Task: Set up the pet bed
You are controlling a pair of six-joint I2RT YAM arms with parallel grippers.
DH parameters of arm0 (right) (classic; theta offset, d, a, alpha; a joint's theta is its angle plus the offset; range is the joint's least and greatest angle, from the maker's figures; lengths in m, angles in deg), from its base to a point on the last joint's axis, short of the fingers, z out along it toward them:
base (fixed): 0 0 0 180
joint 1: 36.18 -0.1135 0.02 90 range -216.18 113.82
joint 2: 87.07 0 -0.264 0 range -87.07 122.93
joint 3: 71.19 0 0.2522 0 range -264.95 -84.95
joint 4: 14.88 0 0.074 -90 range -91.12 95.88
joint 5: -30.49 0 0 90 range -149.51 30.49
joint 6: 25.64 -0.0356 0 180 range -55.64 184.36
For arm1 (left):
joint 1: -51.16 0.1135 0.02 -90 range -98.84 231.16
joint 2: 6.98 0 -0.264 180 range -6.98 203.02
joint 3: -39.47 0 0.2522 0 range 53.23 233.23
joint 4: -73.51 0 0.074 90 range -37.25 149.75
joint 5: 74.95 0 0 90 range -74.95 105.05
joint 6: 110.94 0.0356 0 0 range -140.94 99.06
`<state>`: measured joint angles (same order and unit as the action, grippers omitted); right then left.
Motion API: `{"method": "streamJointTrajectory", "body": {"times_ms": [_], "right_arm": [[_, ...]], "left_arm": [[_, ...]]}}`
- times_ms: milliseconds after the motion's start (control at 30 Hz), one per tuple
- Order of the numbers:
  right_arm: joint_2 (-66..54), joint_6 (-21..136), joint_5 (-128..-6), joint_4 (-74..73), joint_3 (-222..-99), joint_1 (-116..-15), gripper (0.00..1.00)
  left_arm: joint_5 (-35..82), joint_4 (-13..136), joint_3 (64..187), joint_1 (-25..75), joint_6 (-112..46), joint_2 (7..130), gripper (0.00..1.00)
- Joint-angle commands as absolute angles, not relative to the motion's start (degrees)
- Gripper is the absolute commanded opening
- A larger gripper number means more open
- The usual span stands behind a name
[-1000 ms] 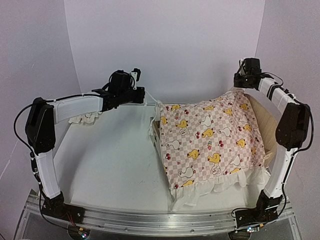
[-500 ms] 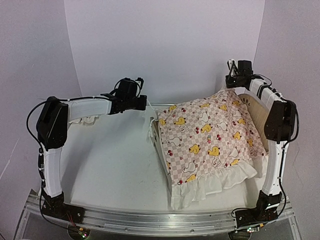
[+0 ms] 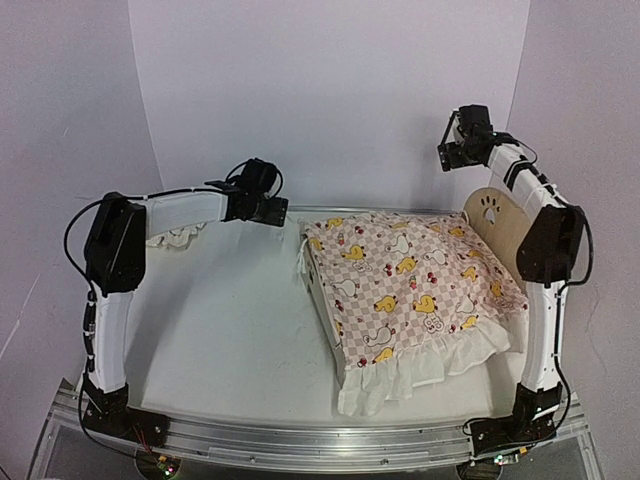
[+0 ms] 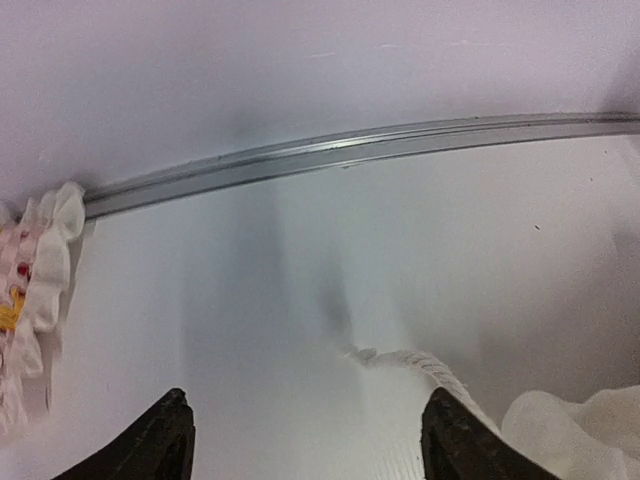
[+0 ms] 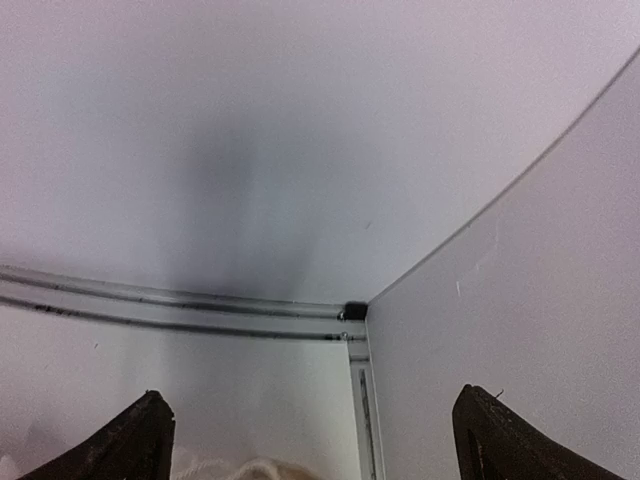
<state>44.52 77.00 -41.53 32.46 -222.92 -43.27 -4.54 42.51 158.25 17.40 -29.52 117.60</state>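
The pet bed stands at the right of the table, its plywood headboard with the paw-print cutout showing. A pink checkered duck-print cover lies spread over it, the white ruffle hanging at the near end. My left gripper hovers open just left of the bed's far left corner. In the left wrist view the left gripper holds nothing, with a white cord and ruffle lying at the right. My right gripper hangs open above and behind the headboard. In the right wrist view the right gripper is empty.
A small ruffled pillow lies at the back left behind the left arm, and its edge shows in the left wrist view. A metal rail runs along the back wall. The right wall stands close to the right gripper.
Both grippers opened and let go of the cover. It dropped flat onto the bed, uncovering the headboard. The right gripper drew back; the left moved slightly left.
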Motion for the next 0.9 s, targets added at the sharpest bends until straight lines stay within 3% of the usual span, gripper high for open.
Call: {"method": "streamJointTrajectory", "body": {"times_ms": [0,67,200,367,467,633,767,867], "right_arm": [[24.34,64.75,-33.6,47.68,-207.83,-53.1,0.98],[14.98,56.93,-45.28,48.61,-194.23,-56.64,0.98],[-2.13,46.04,-62.17,41.53,-170.47,-64.37,0.97],[-14.19,37.32,-82.58,28.98,-150.46,-68.07,0.81],[-15.15,37.06,-90.04,25.2,-144.88,-68.17,0.71],[-14.13,38.79,-81.61,27.46,-140.36,-67.78,0.63],[-11.96,42.36,-57.44,35.85,-141.9,-67.57,0.64],[-10.84,44.93,-51.56,37.88,-144.27,-67.62,0.68]], "left_arm": [[-4.76,37.61,150.37,17.14,-34.21,101.19,0.89],[-2.56,35.57,145.7,17.13,-36.03,96.47,0.99],[2.47,33.13,135.92,17.1,-38.03,86.71,0.99],[25.09,40.91,122.83,15.96,-44.07,73.89,1.0],[31.88,47.78,117.02,11.83,-48.16,70.31,0.99],[32.12,51.35,115.14,3.22,-52.99,71.51,0.97],[31.5,52.49,113.22,0.11,-55.65,74.53,0.98],[30.59,54.53,112.36,-1.82,-56.99,75.56,0.98]]}}
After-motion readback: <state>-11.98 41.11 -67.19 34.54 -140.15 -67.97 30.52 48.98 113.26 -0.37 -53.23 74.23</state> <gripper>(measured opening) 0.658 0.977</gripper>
